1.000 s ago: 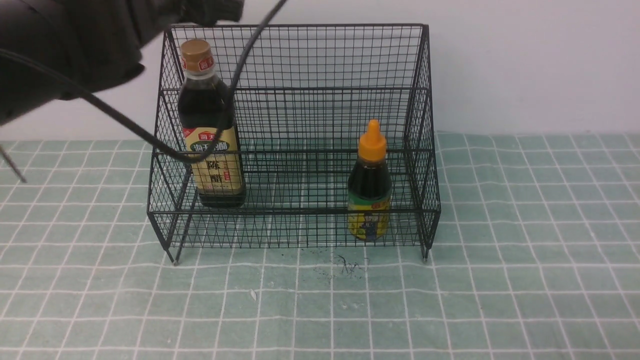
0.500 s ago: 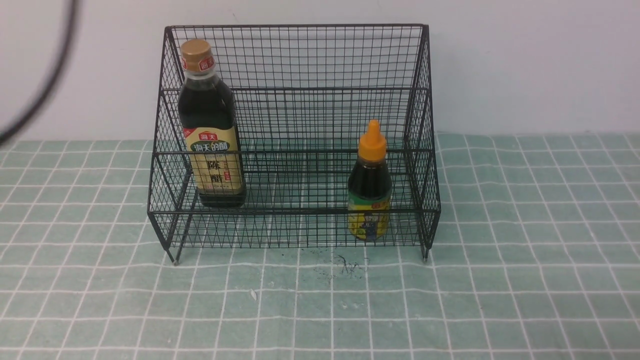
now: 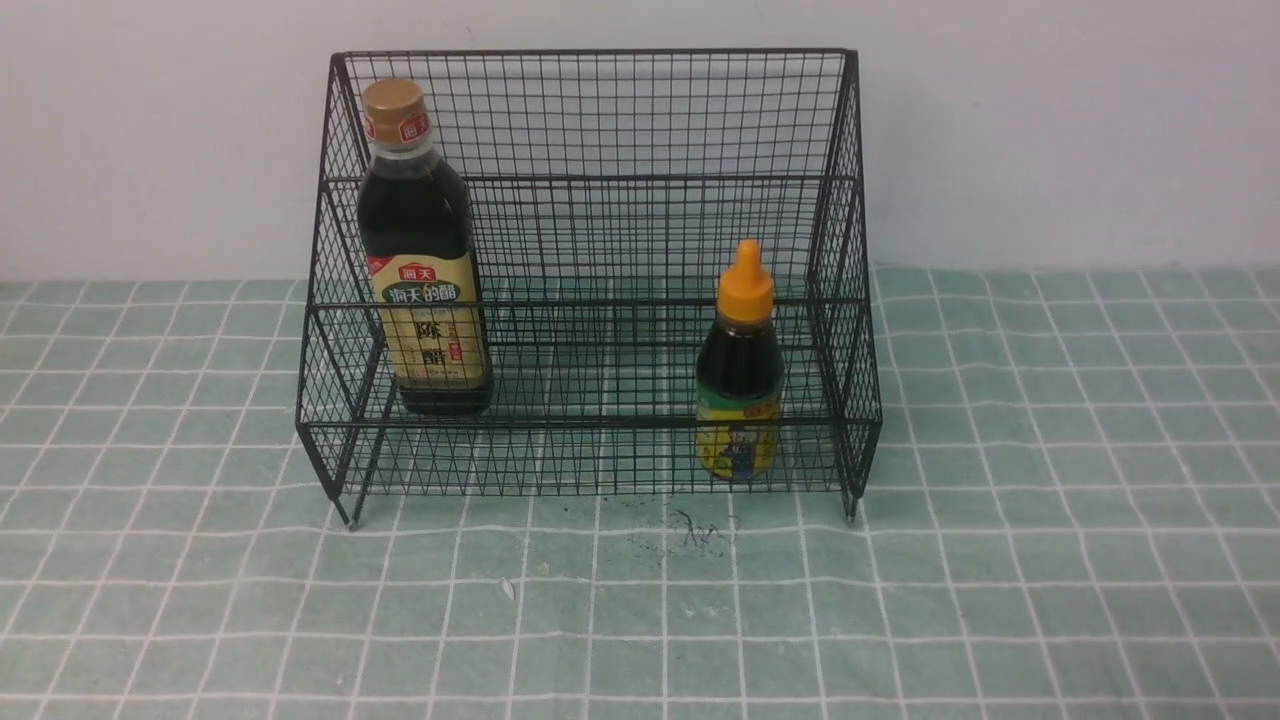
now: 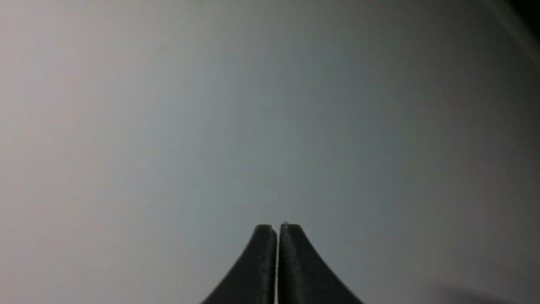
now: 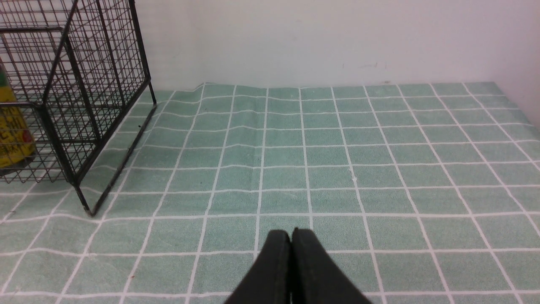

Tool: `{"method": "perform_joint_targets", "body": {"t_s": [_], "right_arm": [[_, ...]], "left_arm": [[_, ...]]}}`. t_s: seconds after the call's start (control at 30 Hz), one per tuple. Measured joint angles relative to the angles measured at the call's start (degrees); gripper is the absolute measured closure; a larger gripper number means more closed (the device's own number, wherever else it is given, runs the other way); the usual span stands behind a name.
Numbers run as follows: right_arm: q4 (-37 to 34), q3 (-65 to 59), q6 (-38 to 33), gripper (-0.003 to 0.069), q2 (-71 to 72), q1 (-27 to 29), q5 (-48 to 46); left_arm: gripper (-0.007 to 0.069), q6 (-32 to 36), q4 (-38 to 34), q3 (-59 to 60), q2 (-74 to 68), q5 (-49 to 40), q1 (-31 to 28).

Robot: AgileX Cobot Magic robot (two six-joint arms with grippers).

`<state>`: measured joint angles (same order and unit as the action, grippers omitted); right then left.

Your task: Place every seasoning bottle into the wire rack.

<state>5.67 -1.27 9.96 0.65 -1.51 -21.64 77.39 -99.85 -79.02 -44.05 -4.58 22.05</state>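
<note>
Two closed tools, left (image 4: 277, 228) and right (image 5: 291, 232), only in wrist views.

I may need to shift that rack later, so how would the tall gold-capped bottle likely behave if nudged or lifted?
The tall bottle looks apt to tip: it is narrow and high, standing upright at the left of the wire rack. It appears nearly full of dark liquid, so probably heavy for its size. Its smooth body may be slippery; the paper label might grip better.
</note>
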Motion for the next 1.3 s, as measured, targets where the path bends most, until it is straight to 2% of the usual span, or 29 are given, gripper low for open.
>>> {"method": "perform_joint_targets", "body": {"t_s": [0.17,0.2,0.23,0.33,0.37,0.4,0.43,0.47,0.5,0.53,0.6,0.7,0.9,1.1,1.13,1.17,1.23,1.27,1.3], "right_arm": [[0.0,0.0,0.0,0.0671,0.0,0.0,0.0],[0.0,0.0,0.0,0.0671,0.0,0.0,0.0],[0.0,0.0,0.0,0.0671,0.0,0.0,0.0],[0.0,0.0,0.0,0.0671,0.0,0.0,0.0],[0.0,0.0,0.0,0.0671,0.0,0.0,0.0],[0.0,0.0,0.0,0.0671,0.0,0.0,0.0],[0.0,0.0,0.0,0.0671,0.0,0.0,0.0],[0.0,0.0,0.0,0.0671,0.0,0.0,0.0],[0.0,0.0,0.0,0.0671,0.0,0.0,0.0],[0.0,0.0,0.0,0.0671,0.0,0.0,0.0],[0.0,0.0,0.0,0.0671,0.0,0.0,0.0],[0.0,0.0,0.0,0.0671,0.0,0.0,0.0],[0.0,0.0,0.0,0.0671,0.0,0.0,0.0],[0.0,0.0,0.0,0.0671,0.0,0.0,0.0],[0.0,0.0,0.0,0.0671,0.0,0.0,0.0],[0.0,0.0,0.0,0.0671,0.0,0.0,0.0],[0.0,0.0,0.0,0.0671,0.0,0.0,0.0],[0.0,0.0,0.0,0.0671,0.0,0.0,0.0],[0.0,0.0,0.0,0.0671,0.0,0.0,0.0]], "left_arm": [[0.0631,-12.7,1.2,2.8,2.3,-15.6,0.0],[0.0631,-13.3,1.4,3.0,2.3,-17.2,0.0],[0.0631,-18.4,4.4,4.0,2.5,-23.0,0.0],[0.0631,-24.2,14.1,5.3,2.7,-32.2,0.0],[0.0631,-26.3,23.3,5.8,2.9,-39.7,0.0],[0.0631,-26.7,29.4,5.9,2.9,-42.9,0.0],[0.0631,-26.8,30.6,5.9,2.9,-44.4,0.0],[0.0631,-27.4,39.9,6.1,3.2,-49.1,0.0],[0.0631,-27.5,40.8,6.2,3.3,-49.5,0.0],[0.0631,-28.2,46.1,6.3,3.8,-51.3,0.0],[0.0631,-28.6,51.2,6.3,4.6,-51.9,0.0],[0.0631,-28.7,54.8,6.3,5.1,-52.2,0.0],[0.0631,-29.1,56.0,6.3,5.1,-51.9,0.0],[0.0631,-31.5,58.8,6.3,5.1,-45.4,0.0],[0.0631,-34.5,60.9,6.3,5.1,-43.0,0.0],[0.0631,-34.5,60.9,6.3,5.1,-42.8,0.0],[0.0631,-41.5,66.3,6.4,5.1,-39.9,0.0],[0.0631,-42.1,66.8,6.5,5.1,-39.8,0.0],[0.0631,-45.4,70.2,6.9,5.2,-39.0,0.0]]}}
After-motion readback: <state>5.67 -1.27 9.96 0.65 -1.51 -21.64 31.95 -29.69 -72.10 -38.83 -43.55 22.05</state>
